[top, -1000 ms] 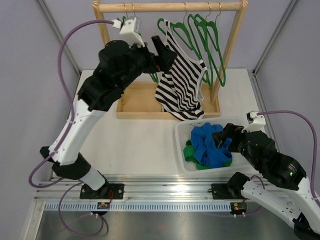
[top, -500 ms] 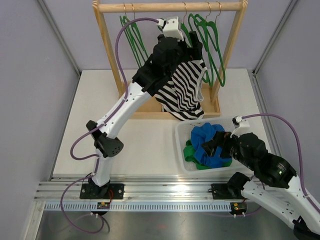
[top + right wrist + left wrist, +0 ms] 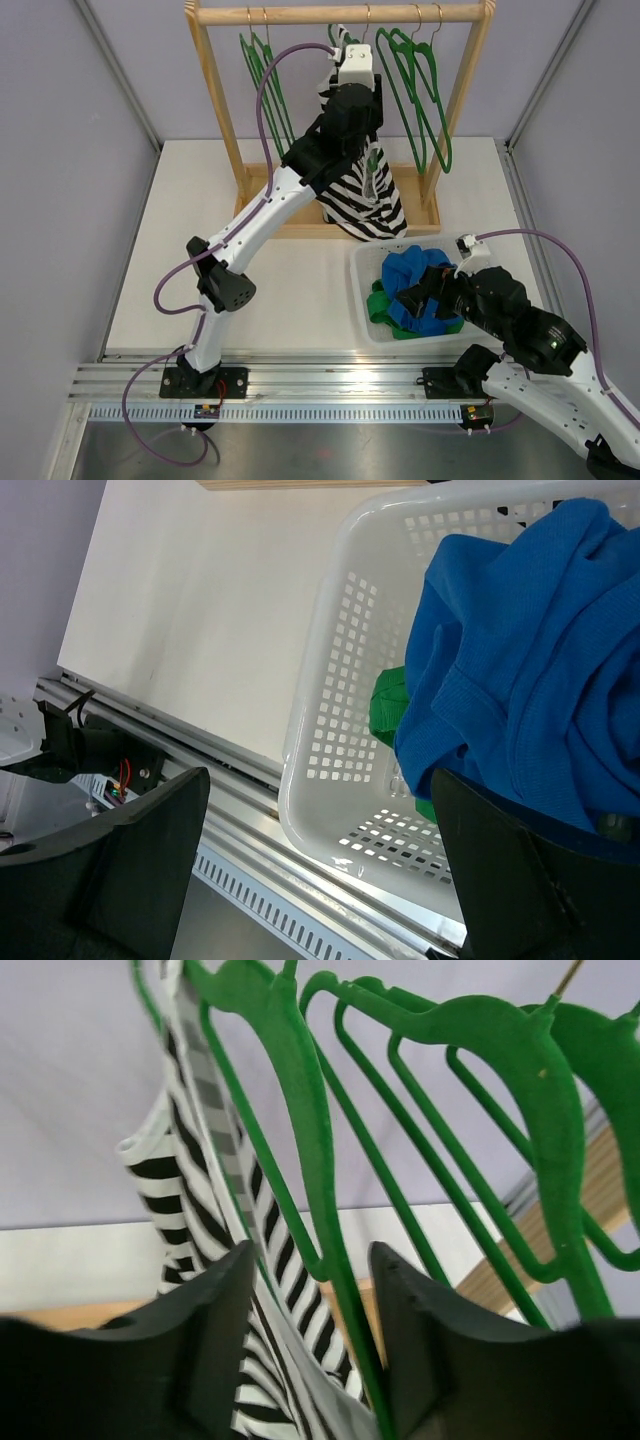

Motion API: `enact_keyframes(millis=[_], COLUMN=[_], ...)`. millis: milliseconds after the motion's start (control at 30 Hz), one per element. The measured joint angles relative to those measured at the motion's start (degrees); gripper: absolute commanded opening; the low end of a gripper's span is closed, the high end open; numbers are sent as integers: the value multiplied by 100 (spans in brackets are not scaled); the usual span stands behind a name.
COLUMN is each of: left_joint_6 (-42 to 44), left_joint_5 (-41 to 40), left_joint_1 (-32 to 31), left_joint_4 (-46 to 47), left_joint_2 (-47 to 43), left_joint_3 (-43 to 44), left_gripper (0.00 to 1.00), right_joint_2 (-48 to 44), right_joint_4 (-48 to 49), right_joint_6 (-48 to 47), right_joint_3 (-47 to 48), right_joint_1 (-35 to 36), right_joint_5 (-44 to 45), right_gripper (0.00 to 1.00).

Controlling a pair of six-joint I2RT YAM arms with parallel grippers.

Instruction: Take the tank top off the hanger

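You've got pale lilac walls (image 3: 60,150) on three sides of the cell, with slim metal corner posts (image 3: 116,72) running up where they meet. The tabletop (image 3: 200,260) is plain off-white. A ribbed aluminium rail (image 3: 330,378) runs along its near edge, with brushed grey metal below that. At the back there's a light wooden clothes rack (image 3: 330,14) standing on a shallow wooden tray base (image 3: 425,222). Lighting's soft and even, only faint shadows.

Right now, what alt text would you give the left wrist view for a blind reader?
The left gripper, its two dark fingers apart, straddles a green hanger and the black-and-white striped tank top draped on it, without visibly clamping either. More green hangers hang to the right against a pale lilac wall.
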Motion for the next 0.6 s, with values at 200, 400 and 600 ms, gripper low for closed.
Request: enact_keyframes(millis=[200, 400, 600], left_joint_6=[463, 575, 614], left_joint_5=[-295, -299, -227], left_joint_1=[9, 144, 260], left_joint_4=[-44, -177, -404], left_joint_2=[-22, -122, -291], left_joint_3=[-2, -72, -125], left_gripper=[34, 11, 0], right_joint_2=[140, 243, 284], right_joint_4=[205, 323, 400], right_joint_6=[0, 2, 2], right_joint_3=[-114, -157, -160], right_joint_1=[0, 0, 0], right_joint_5=[-144, -208, -256], right_gripper=[100, 100, 100])
